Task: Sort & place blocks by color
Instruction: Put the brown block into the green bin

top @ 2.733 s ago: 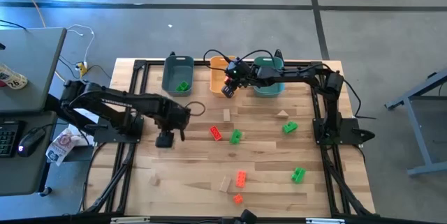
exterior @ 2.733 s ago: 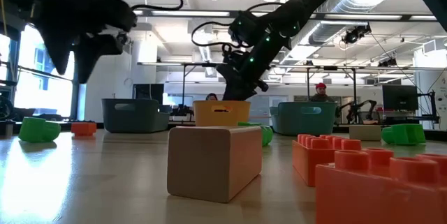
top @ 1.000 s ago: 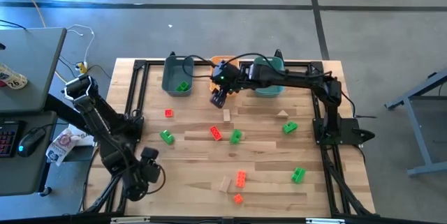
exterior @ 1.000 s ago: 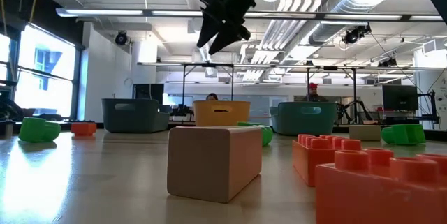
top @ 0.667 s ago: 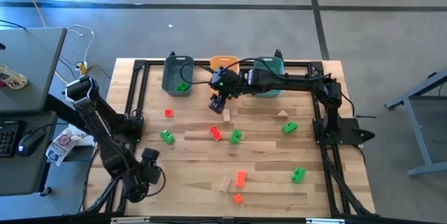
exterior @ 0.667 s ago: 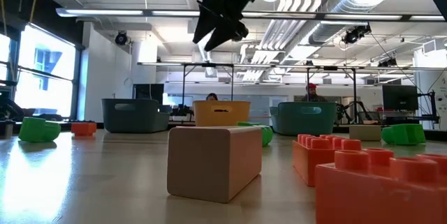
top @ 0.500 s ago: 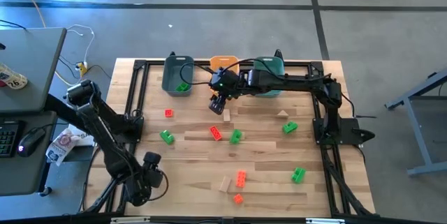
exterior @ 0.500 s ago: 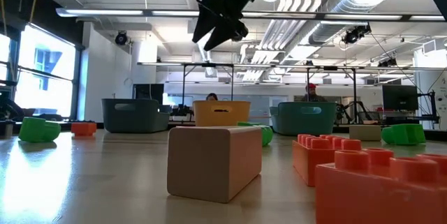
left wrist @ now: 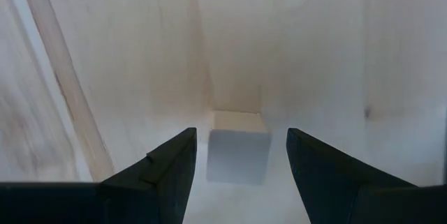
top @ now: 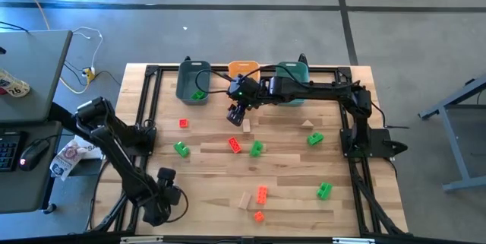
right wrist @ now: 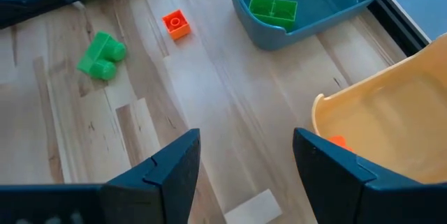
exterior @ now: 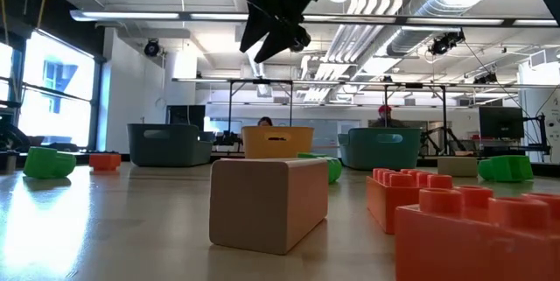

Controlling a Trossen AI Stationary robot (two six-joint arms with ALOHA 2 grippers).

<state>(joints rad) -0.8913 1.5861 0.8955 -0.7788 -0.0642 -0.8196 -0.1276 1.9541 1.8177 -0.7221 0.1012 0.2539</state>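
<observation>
Now the left gripper [left wrist: 237, 154], open and empty, has dropped over a tan block [left wrist: 237, 155] near-left; the right gripper [right wrist: 244, 161], open-jawed, empty, hovers by the orange bin [right wrist: 391, 126].

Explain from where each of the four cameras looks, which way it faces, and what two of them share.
High view: above, facing straight down on the table; both arms show.
Low view: at tabletop height, facing level across to the three bins; the right gripper hangs above.
Left wrist view: over the left gripper, open fingers, facing a tan block.
Right wrist view: over the right gripper, open fingers, facing a teal bin.
Shared: that teal bin, holding a green block, shows in the high view also.
</observation>
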